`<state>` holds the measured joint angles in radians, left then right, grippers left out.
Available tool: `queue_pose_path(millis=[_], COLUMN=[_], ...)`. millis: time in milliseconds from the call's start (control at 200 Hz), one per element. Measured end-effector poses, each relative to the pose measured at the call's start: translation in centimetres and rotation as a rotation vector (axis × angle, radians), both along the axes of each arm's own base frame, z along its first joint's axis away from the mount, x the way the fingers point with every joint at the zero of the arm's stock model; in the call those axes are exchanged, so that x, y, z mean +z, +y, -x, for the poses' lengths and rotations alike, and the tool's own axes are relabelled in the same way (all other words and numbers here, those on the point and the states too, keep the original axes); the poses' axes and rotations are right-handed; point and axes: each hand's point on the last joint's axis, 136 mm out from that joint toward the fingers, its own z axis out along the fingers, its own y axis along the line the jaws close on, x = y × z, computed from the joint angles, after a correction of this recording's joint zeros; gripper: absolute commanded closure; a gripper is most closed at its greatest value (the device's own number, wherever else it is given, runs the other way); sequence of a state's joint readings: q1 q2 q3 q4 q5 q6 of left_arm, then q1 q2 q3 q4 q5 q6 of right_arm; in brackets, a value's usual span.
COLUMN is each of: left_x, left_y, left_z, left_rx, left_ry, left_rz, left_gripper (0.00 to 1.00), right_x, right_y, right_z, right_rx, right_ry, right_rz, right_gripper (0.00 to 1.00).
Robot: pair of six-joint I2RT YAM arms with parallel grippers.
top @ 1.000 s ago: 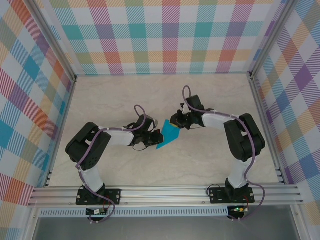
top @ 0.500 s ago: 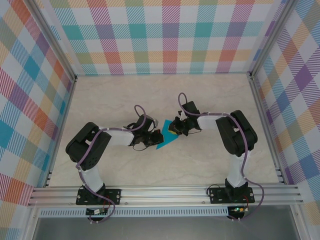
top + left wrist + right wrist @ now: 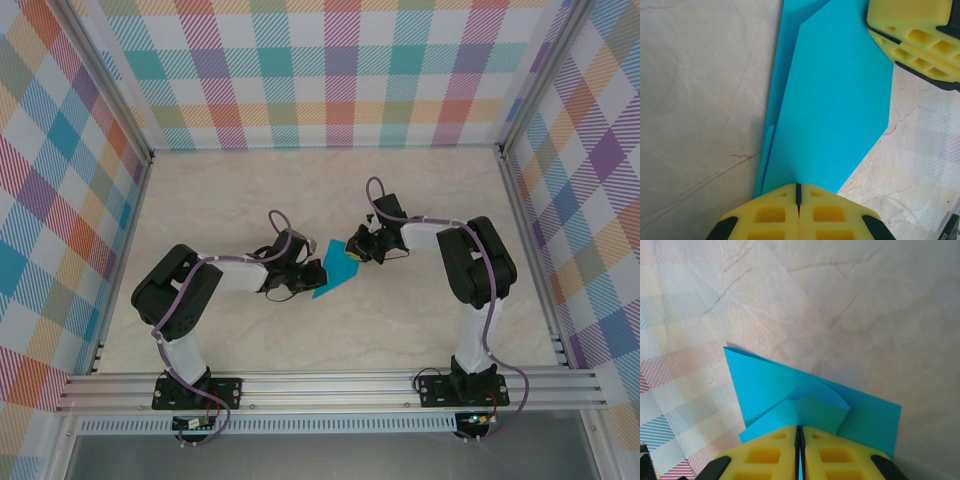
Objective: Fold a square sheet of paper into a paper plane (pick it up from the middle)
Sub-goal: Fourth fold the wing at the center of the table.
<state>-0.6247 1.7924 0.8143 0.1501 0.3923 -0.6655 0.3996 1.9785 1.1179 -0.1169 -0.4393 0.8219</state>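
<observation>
— Fingers (image 3: 765, 216) of the left gripper (image 3: 310, 272): how do they stand?
— Pressed flat together, tips at the left edge of the sheet of paper (image 3: 333, 268). I cannot tell whether they pinch it or only press on it.
— And the sheet?
— Teal, partly folded, lying mid-table (image 3: 250, 200) between both grippers.
— Then the right gripper (image 3: 351, 247)?
— Its fingers (image 3: 765, 455) are slightly open, by a raised folded flap at the sheet's far-right end; a blue sliver shows between the pads.

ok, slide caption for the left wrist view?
Folded teal paper: left gripper shut at its near end, right gripper slightly open at the far corner.
</observation>
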Motion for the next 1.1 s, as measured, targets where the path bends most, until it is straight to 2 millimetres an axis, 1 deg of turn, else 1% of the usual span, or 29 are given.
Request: queue_pose_path(millis=[570,900,1100], left_x=[0.0,0.0,0.0], left_y=[-0.1,-0.2,-0.2], left_z=[-0.2,-0.2,-0.2], left_rx=[0.000,0.000,0.000], left_ry=[-0.009,-0.014,-0.014], left_rz=[0.007,0.010,0.011], left_gripper=[1.00,1.00,1.00], right_x=[0.1,0.2,0.2], right_y=[-1.4,-2.7,-2.7], right_z=[-1.5,-3.5,-3.5], right_rx=[-0.030,-0.065,-0.064], right_ry=[0.016,-0.013,-0.009], right_rz=[-0.014,0.004,0.003], right_gripper=[0.87,0.87,0.86])
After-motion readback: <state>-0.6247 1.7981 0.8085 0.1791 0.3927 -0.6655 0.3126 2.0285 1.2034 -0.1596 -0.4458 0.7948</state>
